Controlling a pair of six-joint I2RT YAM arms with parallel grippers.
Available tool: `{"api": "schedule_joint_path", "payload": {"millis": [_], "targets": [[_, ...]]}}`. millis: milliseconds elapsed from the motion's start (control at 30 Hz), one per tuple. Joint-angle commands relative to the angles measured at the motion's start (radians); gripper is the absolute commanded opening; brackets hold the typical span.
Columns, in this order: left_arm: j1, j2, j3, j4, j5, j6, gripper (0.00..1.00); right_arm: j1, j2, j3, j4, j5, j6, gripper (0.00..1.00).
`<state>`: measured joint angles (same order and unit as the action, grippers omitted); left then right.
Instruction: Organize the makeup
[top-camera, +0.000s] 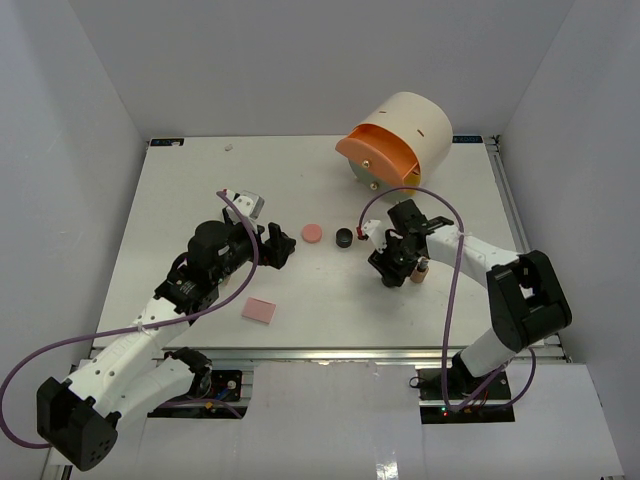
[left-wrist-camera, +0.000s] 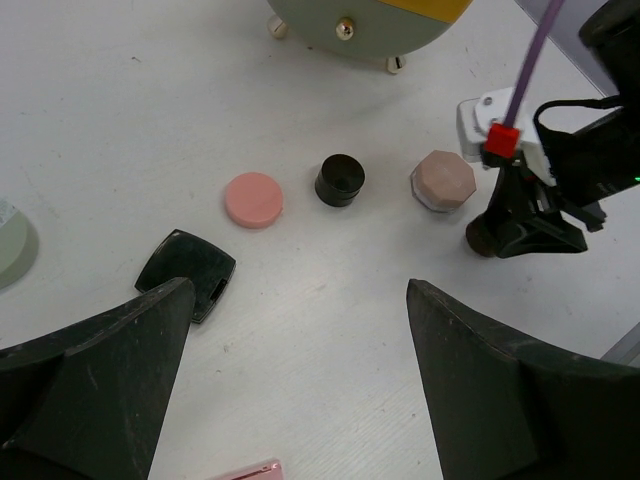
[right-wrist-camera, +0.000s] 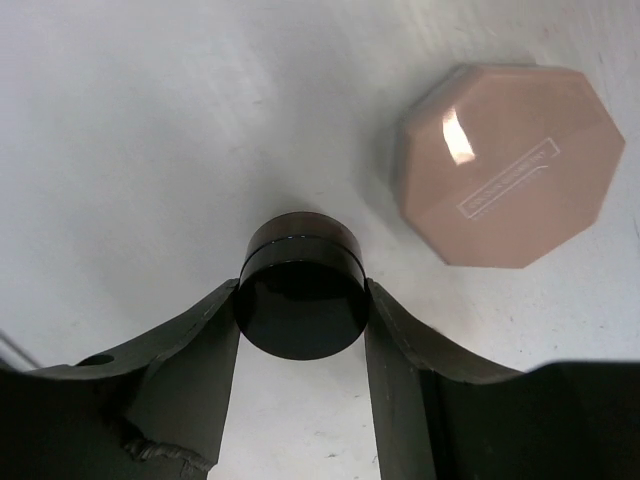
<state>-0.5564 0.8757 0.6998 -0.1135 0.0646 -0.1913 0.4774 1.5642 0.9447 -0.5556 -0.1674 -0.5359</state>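
My right gripper (right-wrist-camera: 302, 305) is shut on a small black jar (right-wrist-camera: 300, 262) that it is lifting off the white table; it also shows from above (top-camera: 389, 268). A rose-beige octagonal compact (right-wrist-camera: 510, 165) lies just beside that jar, apart from the fingers. My left gripper (left-wrist-camera: 300, 295) is open and empty above bare table (top-camera: 284, 247). Ahead of it lie a pink round compact (left-wrist-camera: 253, 199), a second, open black jar (left-wrist-camera: 340, 180) and the rose-beige compact (left-wrist-camera: 443, 181). A black square case (left-wrist-camera: 186, 270) lies by its left finger. A flat pink square (top-camera: 259, 310) lies nearer the arms. A tan lipstick tube (top-camera: 421, 272) stands by the right gripper.
The big cream cylinder (top-camera: 405, 135) with an orange drawer front stands at the back right; its grey and yellow fronts show in the left wrist view (left-wrist-camera: 370, 22). A pale round object (left-wrist-camera: 10, 245) sits at that view's left edge. White walls enclose the table.
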Motion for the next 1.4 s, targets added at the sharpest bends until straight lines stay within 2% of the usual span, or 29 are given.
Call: {"api": "schedule_joint_path", "payload": {"millis": [0, 133, 233, 400, 500, 700, 933, 1033, 1167, 1333, 1367], "targets": [[0.003, 0.000, 0.021, -0.001, 0.018, 0.009, 0.98, 0.003, -0.171, 0.071, -0.161, -0.260, -0.172, 0.10], [0.002, 0.003, 0.021, -0.001, 0.023, 0.009, 0.98, 0.003, -0.271, 0.224, -0.209, -0.333, -0.207, 0.09], [0.003, 0.006, 0.020, 0.000, 0.024, 0.010, 0.98, 0.003, -0.292, 0.370, -0.207, -0.313, -0.186, 0.08], [0.003, 0.011, 0.020, -0.001, 0.024, 0.013, 0.98, -0.024, -0.261, 0.595, -0.049, -0.098, -0.038, 0.08], [0.003, 0.010, 0.019, -0.001, 0.023, 0.014, 0.98, -0.090, -0.171, 0.738, -0.003, -0.043, 0.034, 0.08], [0.003, 0.009, 0.018, 0.000, 0.021, 0.018, 0.98, -0.196, 0.015, 0.932, 0.037, -0.037, 0.147, 0.09], [0.003, 0.014, 0.020, 0.000, 0.029, 0.019, 0.98, -0.214, 0.136, 0.973, 0.035, -0.046, 0.163, 0.14], [0.003, 0.016, 0.021, 0.000, 0.035, 0.020, 0.98, -0.215, 0.160, 0.971, 0.032, -0.047, 0.165, 0.18], [0.003, 0.017, 0.021, 0.000, 0.040, 0.020, 0.98, -0.215, 0.189, 0.959, 0.032, -0.037, 0.157, 0.30], [0.003, 0.020, 0.021, 0.000, 0.048, 0.020, 0.98, -0.217, 0.200, 0.938, 0.031, -0.051, 0.159, 0.49], [0.003, 0.021, 0.021, 0.001, 0.048, 0.020, 0.98, -0.217, 0.200, 0.935, 0.031, -0.055, 0.160, 0.56]]}}
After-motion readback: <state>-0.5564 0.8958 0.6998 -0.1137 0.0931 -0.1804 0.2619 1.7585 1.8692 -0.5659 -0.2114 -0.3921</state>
